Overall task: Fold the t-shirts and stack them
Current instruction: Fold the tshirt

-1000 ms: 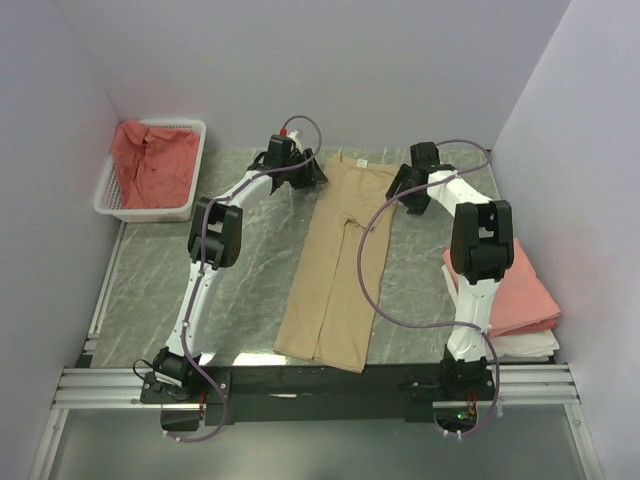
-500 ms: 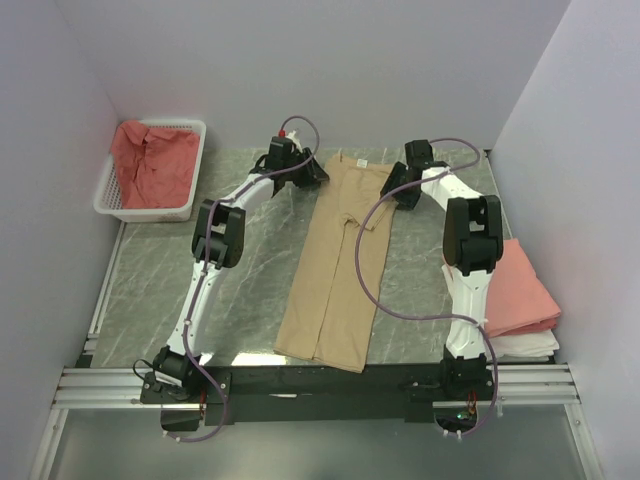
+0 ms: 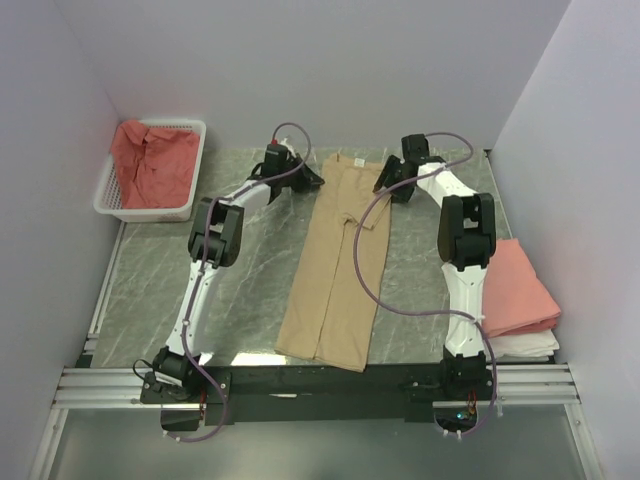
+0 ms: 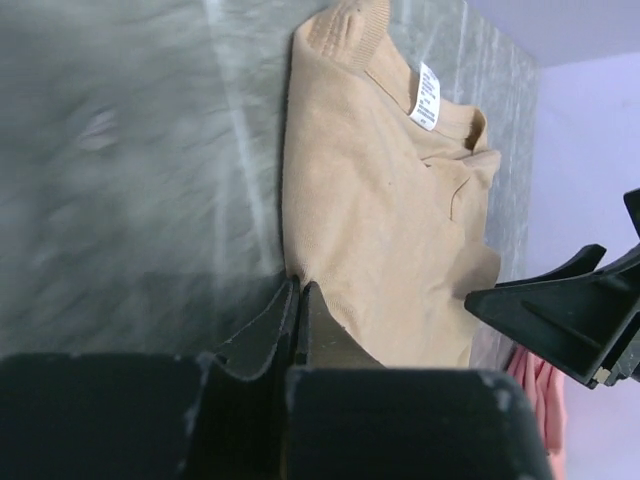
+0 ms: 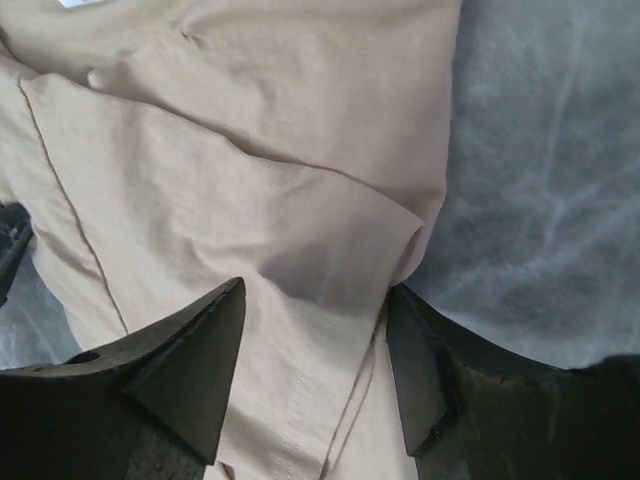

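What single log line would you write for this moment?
left gripper: shut on tan t-shirt edge | right gripper: open, astride opposite edge | folded coral t-shirt: at right table edge

Soft, even light fills the overhead view, casting faint shadows on the grey marbled tabletop (image 3: 150,290). From the left wrist that surface smears with motion blur, while the tan cloth t-shirt (image 4: 390,200) reads sharp.

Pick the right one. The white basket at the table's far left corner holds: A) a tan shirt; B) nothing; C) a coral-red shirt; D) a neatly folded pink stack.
C: a crumpled coral-red shirt fills the white basket; the tan shirt lies with its sides folded in outside it.
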Robot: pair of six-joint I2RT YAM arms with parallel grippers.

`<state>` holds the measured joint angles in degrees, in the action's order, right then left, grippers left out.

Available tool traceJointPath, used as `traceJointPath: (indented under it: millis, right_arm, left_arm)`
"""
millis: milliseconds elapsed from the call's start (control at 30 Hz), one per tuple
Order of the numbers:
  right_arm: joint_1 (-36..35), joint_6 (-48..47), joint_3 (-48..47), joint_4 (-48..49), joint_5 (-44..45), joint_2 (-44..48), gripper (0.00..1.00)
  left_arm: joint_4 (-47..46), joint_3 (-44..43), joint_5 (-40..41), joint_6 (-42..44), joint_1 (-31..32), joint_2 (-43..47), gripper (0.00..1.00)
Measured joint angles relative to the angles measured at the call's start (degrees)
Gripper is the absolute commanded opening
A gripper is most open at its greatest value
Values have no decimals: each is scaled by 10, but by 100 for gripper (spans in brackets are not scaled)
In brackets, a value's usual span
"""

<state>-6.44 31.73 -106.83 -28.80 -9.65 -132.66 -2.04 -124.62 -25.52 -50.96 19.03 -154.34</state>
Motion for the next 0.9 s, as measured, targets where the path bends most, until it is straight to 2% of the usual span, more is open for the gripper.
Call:
traceJointPath:
  millis: [33,133,267,500,533,567,633,667,767,900]
  right_arm:
    - [-1,-1,-6,0,-3,-4,74]
    - [-7,-7,-15,2,-7,-6,79]
    - [-14,-11,-20,1,-10,-8,80]
    - [-19,-13,-34,1,-16,-14,80]
    - [-20,-14,-34,1,-16,-14,80]
    - [-21,-14,-34,1,-16,-14,80]
    - [-21,-14,-26,6,-17,-12,80]
    - [-21,-14,-17,9,-17,-10,80]
    - [-23,-14,30,28,-18,18,80]
    - [-30,-11,120,45,-18,75,78]
  left_arm:
    - [-13,25,6,-8,-2,12,0]
    - [-35,100,27,-25,-16,55,0]
    - [-46,173,54,-34,-52,101,0]
    - [-39,187,81,-33,-119,115,1]
    - [-30,180,85,-32,-127,114,3]
    - [-23,175,87,-29,-132,112,11]
    - [-6,155,88,-22,-141,104,19]
    - [0,142,85,-18,-143,99,32]
    - [0,130,78,-2,-144,97,48]
    - [3,179,77,12,-146,139,52]
